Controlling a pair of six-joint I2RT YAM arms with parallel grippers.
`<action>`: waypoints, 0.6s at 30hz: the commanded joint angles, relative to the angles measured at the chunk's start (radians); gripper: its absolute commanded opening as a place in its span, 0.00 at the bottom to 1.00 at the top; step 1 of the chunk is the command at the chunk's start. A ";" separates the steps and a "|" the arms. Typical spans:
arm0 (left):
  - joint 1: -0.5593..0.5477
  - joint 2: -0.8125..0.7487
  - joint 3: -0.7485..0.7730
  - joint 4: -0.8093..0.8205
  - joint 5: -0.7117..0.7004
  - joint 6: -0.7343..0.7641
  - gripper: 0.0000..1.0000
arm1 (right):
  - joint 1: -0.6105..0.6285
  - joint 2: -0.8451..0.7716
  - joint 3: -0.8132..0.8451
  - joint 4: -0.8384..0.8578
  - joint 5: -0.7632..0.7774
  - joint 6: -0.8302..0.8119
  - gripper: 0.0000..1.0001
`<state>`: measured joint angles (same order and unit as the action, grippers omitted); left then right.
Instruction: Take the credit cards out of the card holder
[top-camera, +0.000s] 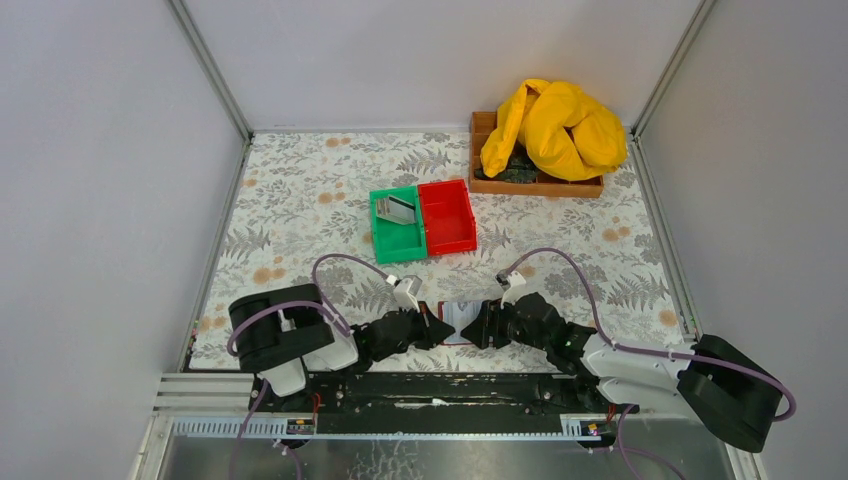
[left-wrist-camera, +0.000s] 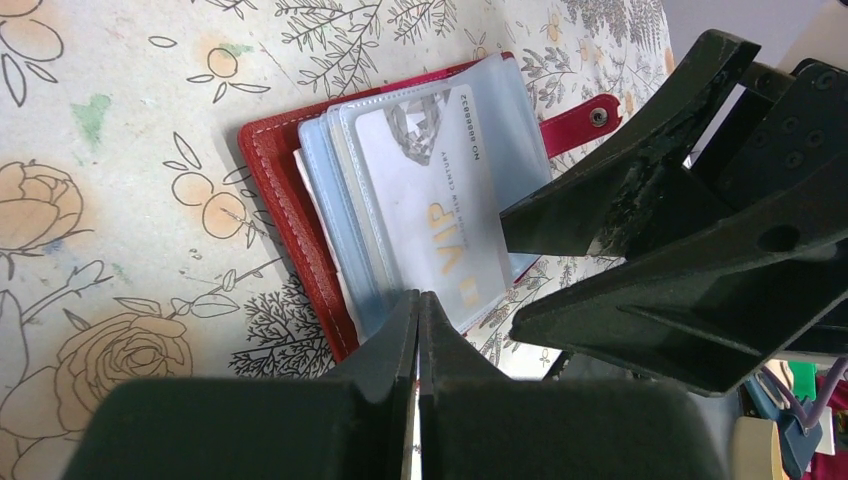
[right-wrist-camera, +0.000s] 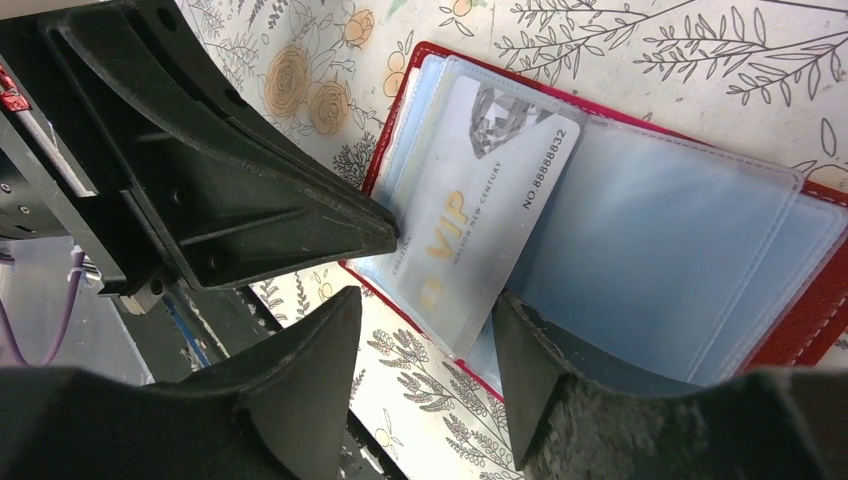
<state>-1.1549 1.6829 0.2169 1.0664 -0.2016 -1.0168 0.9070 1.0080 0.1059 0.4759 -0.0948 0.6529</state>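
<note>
The card holder (top-camera: 458, 322) lies open on the floral mat between my two grippers. Its dark red cover (left-wrist-camera: 285, 200) and grey-blue plastic sleeves (right-wrist-camera: 650, 240) show in both wrist views. A silver VIP credit card (right-wrist-camera: 470, 200) sticks partway out of a sleeve; it also shows in the left wrist view (left-wrist-camera: 430, 200). My left gripper (left-wrist-camera: 418, 300) is shut, its tips at the near edge of the sleeves. My right gripper (right-wrist-camera: 425, 330) is open, the card's protruding corner between its fingers and one finger (right-wrist-camera: 520, 340) resting on a sleeve. Another grey card (top-camera: 400, 210) stands in the green bin.
A green bin (top-camera: 385, 240) and a bright red bin (top-camera: 447, 215) stand side by side mid-mat. A wooden tray (top-camera: 500, 185) with a yellow cloth (top-camera: 555, 125) sits at the back right. The metal rail (top-camera: 440, 385) at the table's near edge runs just in front of the holder.
</note>
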 joint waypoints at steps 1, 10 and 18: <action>0.009 0.033 -0.007 -0.044 0.031 0.015 0.00 | -0.005 0.004 0.004 0.058 -0.014 0.008 0.57; 0.024 0.081 -0.018 0.014 0.059 -0.001 0.00 | -0.005 -0.105 0.007 -0.014 0.034 -0.002 0.27; 0.032 0.096 -0.017 0.027 0.075 -0.006 0.00 | -0.006 -0.130 -0.010 -0.030 0.043 0.007 0.02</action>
<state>-1.1301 1.7416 0.2157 1.1557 -0.1516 -1.0370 0.8967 0.8848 0.0986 0.4122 -0.0559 0.6552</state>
